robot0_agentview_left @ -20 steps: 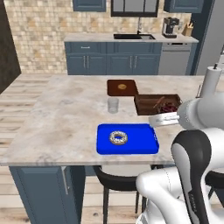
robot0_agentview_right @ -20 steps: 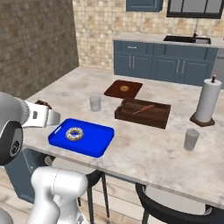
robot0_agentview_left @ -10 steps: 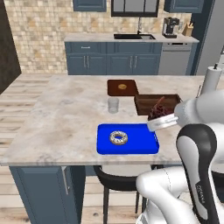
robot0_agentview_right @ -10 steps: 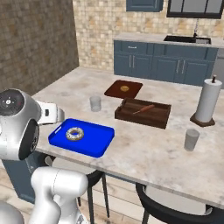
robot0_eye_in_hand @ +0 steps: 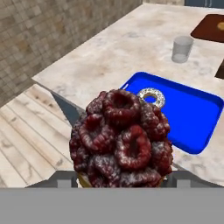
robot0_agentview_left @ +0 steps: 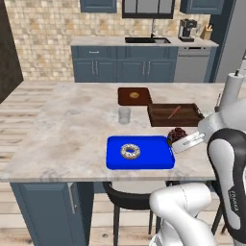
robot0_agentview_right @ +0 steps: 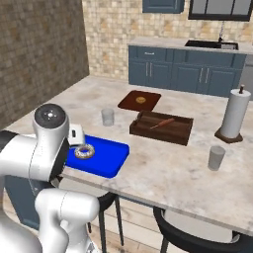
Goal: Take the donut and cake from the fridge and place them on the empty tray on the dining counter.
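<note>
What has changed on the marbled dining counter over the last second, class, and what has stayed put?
The gripper, holding the dark raspberry-topped cake, has moved rightward in the right base view, from beside the left end of the bright blue tray to in front of that end. The iced ring donut, clear glass and dark wooden tray stayed put.

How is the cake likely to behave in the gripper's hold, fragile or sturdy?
The cake looks lumpy on top, like piled berries, so probably soft and easily crushed. Its rounded sides may slip between the wide-set jaws. Likely light for its size.
</note>
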